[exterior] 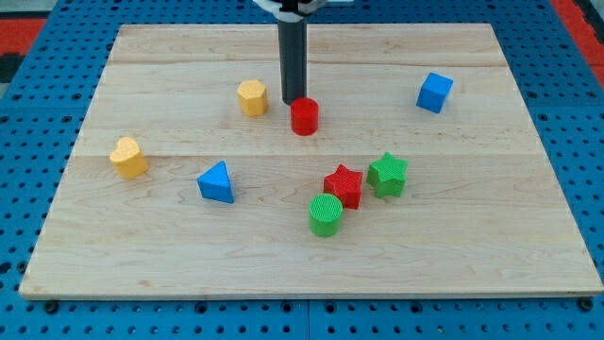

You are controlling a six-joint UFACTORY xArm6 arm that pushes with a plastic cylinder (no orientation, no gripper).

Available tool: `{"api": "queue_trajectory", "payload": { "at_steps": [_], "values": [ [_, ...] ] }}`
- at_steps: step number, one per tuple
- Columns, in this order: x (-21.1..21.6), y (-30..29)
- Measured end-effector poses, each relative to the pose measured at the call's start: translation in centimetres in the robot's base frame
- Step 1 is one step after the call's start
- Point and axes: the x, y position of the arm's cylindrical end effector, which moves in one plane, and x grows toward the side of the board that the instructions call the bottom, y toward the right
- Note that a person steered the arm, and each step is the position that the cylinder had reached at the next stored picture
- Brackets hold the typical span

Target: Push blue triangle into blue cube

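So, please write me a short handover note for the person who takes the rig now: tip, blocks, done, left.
My tip rests just behind the red cylinder, near the yellow hexagon, touching no blue block.
Blue triangle lies left of centre; blue cube sits at the view's upper right, far apart.
Done: nothing visible yet.
Left: bring the tip to the triangle's left side and push it towards the cube, probably passing above the red star.

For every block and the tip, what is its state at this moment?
blue triangle: alone, untouched
blue cube: alone, far right
red cylinder: just in front of my tip
my tip: beside red cylinder
yellow hexagon block: alone
yellow block: alone
red star: beside green star
green cylinder: upright
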Motion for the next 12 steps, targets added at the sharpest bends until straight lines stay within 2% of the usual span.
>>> {"api": "queue_trajectory", "payload": {
  "at_steps": [1,2,3,4,5,6,7,8,9,10,12],
  "values": [
    [2.3,2.0],
    [9.2,2.8],
    [11.5,4.4],
    [9.4,-0.7],
    [11.4,-0.8],
    [16.5,-5.4],
    [15.2,-12.4],
    [12.8,-10.8],
    [14.1,-6.0],
    [15.1,-5.4],
    [6.5,-5.1]
  ]
}}
